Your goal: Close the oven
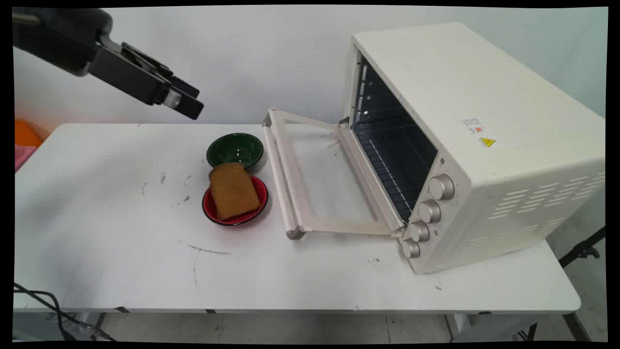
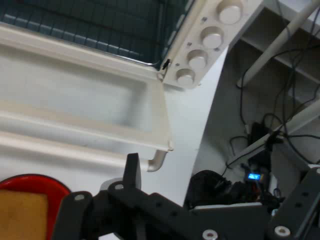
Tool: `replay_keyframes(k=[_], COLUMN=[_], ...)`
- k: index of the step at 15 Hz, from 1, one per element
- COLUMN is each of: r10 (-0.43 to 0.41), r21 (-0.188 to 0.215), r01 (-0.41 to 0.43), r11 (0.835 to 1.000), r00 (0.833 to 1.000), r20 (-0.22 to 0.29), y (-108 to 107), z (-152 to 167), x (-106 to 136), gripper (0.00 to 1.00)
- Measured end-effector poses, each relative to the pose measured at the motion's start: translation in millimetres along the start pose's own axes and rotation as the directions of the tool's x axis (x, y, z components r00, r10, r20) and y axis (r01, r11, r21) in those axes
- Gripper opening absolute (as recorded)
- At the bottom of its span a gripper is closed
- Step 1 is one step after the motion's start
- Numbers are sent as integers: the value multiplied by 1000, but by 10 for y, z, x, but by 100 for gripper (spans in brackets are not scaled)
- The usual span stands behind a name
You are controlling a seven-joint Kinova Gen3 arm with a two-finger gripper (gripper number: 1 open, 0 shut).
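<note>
While its fingers sit together, gripper (image 1: 186,104) hovers above brown toast (image 1: 233,190) on red plate (image 1: 211,212).

A brown slice of toast (image 1: 234,191) lies flat on a red plate (image 1: 211,209), overhanging its far rim. Just behind sits a green bowl (image 1: 235,148). To their right stands a cream toaster oven (image 1: 474,145), door (image 1: 317,179) lowered open.
</note>
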Motion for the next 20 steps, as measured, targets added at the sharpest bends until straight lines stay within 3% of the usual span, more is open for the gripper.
replay_keyframes(k=[6,11,16,20], r10=[12,52,145,203], r21=[54,116,145,164], r01=[-15,-66,-175,-245], r11=[998,991,974,956], r00=[999,992,969,951], r20=[46,118,200,235], y=[-331,-761,-1131,-1395], z=[213,576,1056,1501], x=[-93,-271,-452,-510], gripper=[100,100,100,100])
